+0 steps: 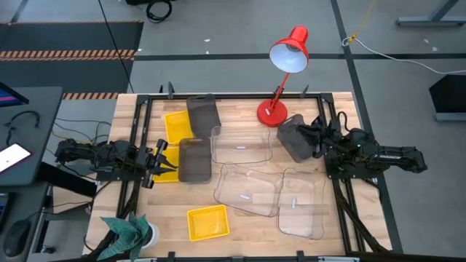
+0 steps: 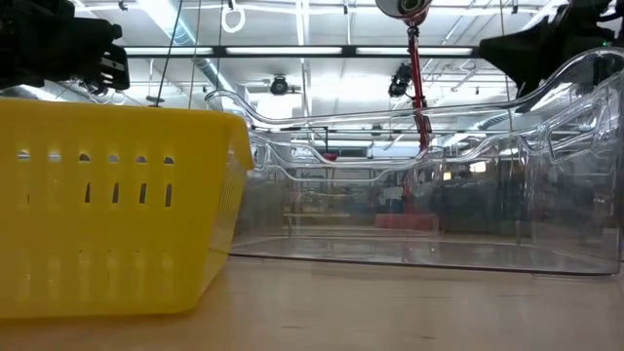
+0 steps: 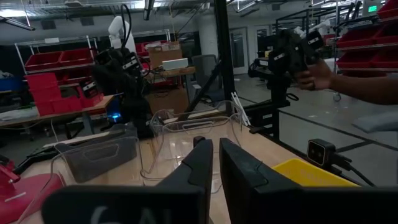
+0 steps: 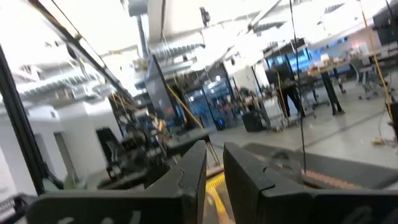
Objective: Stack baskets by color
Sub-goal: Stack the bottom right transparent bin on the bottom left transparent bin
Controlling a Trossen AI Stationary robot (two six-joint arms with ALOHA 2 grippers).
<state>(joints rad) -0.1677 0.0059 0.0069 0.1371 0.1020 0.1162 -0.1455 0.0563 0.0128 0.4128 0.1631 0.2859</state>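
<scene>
R claw is over the table's right-back part, just beside the lamp's red base; it's empty, above the right grey bin, which rests on the wood; in the low view the claw is a dark shape up top right, above the clear ones.

L claw is at the left edge, well above the left yellow bin; it's shut, not gripping or touching the bin.

Quick run thru the rest: back yellow bin lies flat near the back-left; back grey bin is just beside it, looks tilted; mid grey bin lies flat, just in front of those two, betw the left yellow bin and the back clear bin.

Clear ones: the back clear bin is about centre; mid clear bin is in front of it, skewed; right clear bin is next to that, edges close or overlapping, hard to call.

Front yellow bin is alone near the front edge, apart from the other yellows; it fills the low view's left side, w/ a clear bin beside it.
</scene>
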